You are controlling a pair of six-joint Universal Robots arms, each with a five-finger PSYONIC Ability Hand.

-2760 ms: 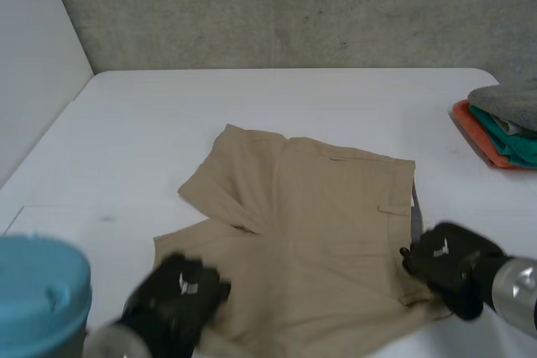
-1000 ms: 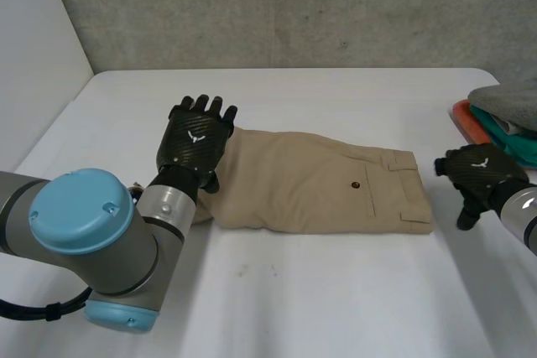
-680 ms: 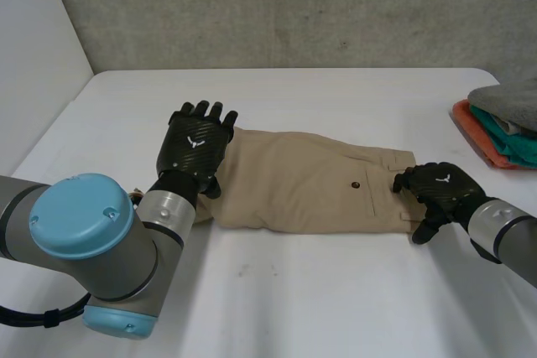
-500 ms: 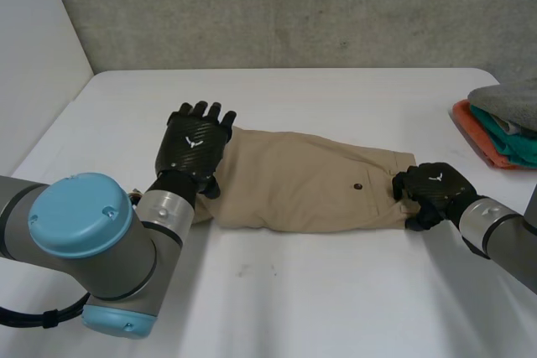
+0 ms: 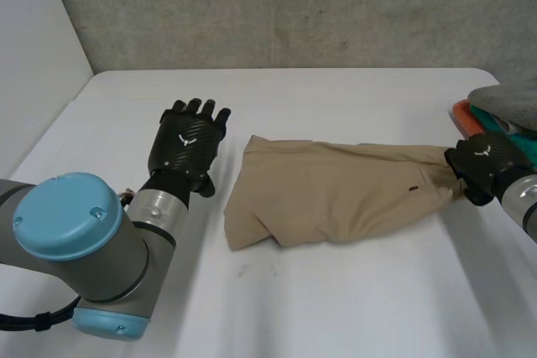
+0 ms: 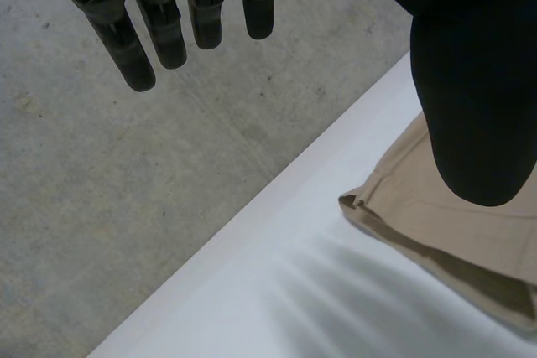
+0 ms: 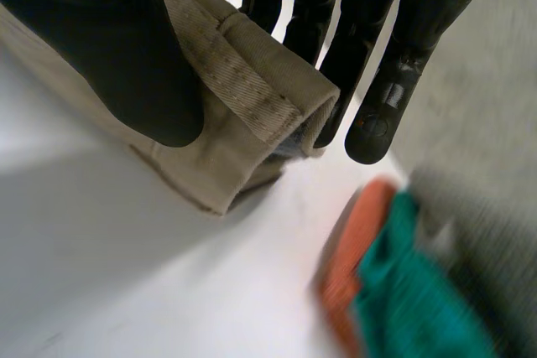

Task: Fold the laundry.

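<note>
Shorts on the table, clothes stack at their right

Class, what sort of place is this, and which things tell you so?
Probably a robot lab set up for laundry folding: a white table against a concrete wall, tan shorts pinched by the right hand, and a stack of folded clothes at the table's edge.

The tan cloth shorts are matt, coarse-woven twill; the white table is smooth and matt; the grey concrete wall is rough.
</note>
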